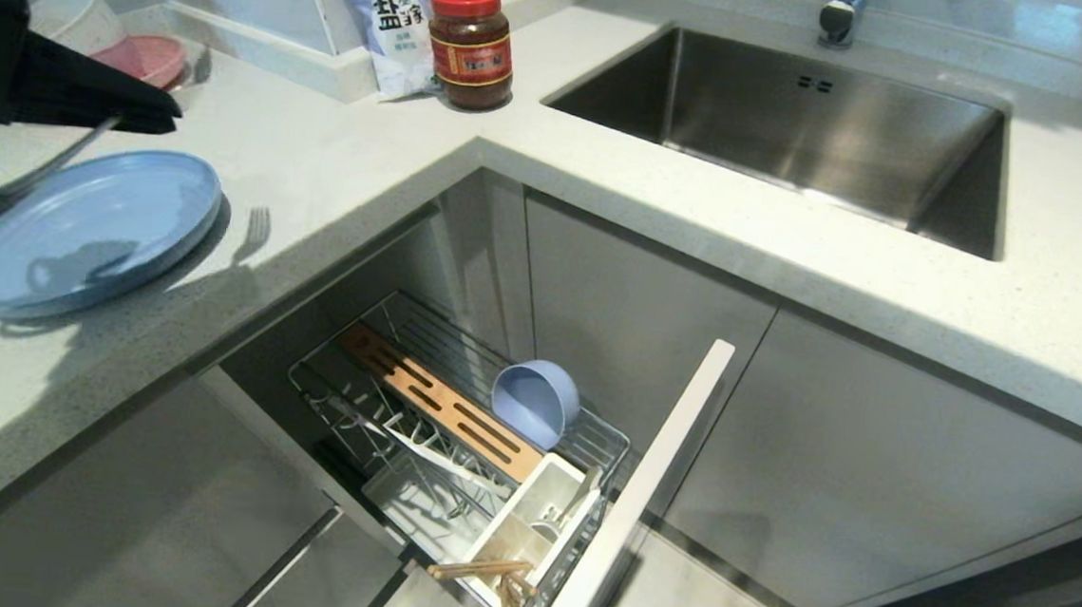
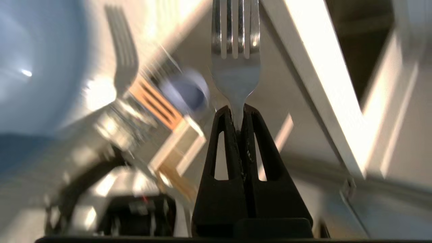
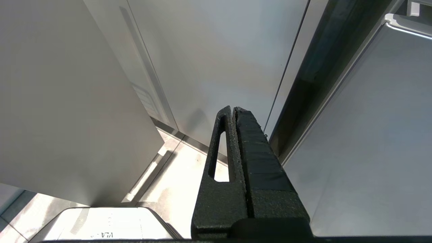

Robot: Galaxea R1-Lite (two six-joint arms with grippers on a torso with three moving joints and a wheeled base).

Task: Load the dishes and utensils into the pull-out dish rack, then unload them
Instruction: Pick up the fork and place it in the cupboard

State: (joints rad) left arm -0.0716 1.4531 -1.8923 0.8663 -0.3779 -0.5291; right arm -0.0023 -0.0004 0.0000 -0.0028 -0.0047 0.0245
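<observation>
On the far side of my tabletop (image 1: 341, 166), a blue-and-white bag (image 1: 391, 22) leans against the wall, and I read two large dark Chinese characters on it, the first being 盐; the smaller lines beneath are too small for me to make out. Just right of it stands a jar with a red lid (image 1: 469, 46), its red and yellow label printed with characters I cannot read. Low down in my right wrist's view, a white surface (image 3: 101, 226) carries faint marks I cannot decipher.
</observation>
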